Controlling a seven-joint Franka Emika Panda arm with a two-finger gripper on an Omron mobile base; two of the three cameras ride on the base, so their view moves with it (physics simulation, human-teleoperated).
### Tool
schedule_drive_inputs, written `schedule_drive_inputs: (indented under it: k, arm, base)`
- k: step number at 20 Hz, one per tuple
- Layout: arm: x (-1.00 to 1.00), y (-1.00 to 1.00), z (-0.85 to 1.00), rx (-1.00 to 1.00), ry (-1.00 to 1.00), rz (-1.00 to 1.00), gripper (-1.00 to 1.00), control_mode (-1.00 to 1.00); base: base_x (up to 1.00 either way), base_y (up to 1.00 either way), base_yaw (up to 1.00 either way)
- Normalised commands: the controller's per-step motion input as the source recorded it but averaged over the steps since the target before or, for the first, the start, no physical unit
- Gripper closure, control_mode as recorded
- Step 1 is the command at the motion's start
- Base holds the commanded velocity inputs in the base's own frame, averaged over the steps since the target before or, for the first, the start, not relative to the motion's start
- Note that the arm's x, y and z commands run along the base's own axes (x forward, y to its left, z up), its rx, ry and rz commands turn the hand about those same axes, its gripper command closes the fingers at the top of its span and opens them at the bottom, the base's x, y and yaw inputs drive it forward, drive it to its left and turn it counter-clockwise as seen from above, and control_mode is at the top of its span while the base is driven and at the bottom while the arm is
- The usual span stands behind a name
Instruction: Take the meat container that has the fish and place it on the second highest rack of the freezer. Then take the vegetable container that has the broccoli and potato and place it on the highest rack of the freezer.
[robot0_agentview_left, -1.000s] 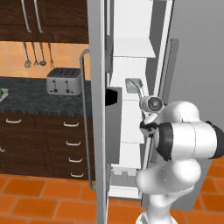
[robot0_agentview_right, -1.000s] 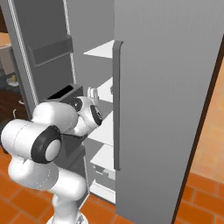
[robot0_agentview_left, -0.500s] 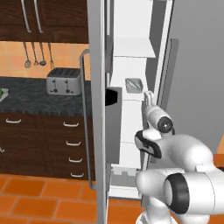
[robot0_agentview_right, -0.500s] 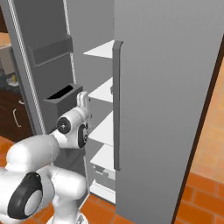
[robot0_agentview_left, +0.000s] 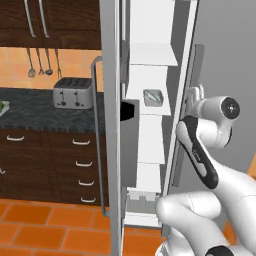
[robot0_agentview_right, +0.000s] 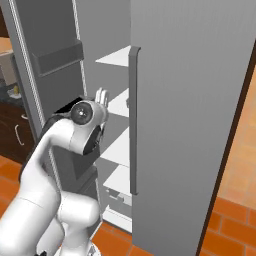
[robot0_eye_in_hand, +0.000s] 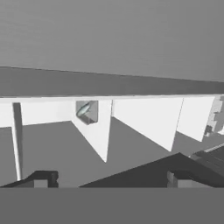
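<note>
A small clear meat container with the grey fish rests on a white freezer shelf, one level below the top shelf. In the hand view the meat container shows small and far off, against a white shelf. My gripper hovers just outside the freezer opening, to the right of the container, by the edge of the shut right door. The gripper points forward into the freezer and its fingertips stand wide apart, open, with nothing between them. The vegetable container is partly in view on the counter, at the left edge.
The freezer's left door stands open with a dark door bin. The grey right door and its long handle are close beside my arm. A toaster sits on the dark counter above drawers.
My hand has drawn back out of the freezer toward the right door edge and the arm has folded. The fish container has stayed on its shelf.
</note>
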Motion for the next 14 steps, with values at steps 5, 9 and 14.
schedule_drive_inputs:
  k: [5,9,14]
  arm:
    - [-0.51,0.32,-0.43,-0.03,0.30,0.15,-1.00,-1.00]
    - [-0.13,0.54,-0.60,-0.05,0.04,0.13,-1.00,-1.00]
    - [0.04,0.05,-0.04,0.00,0.00,0.00,-1.00,-1.00]
  base:
    - [0.00,0.00,0.00]
    - [0.00,0.00,0.00]
    - [0.00,0.00,0.00]
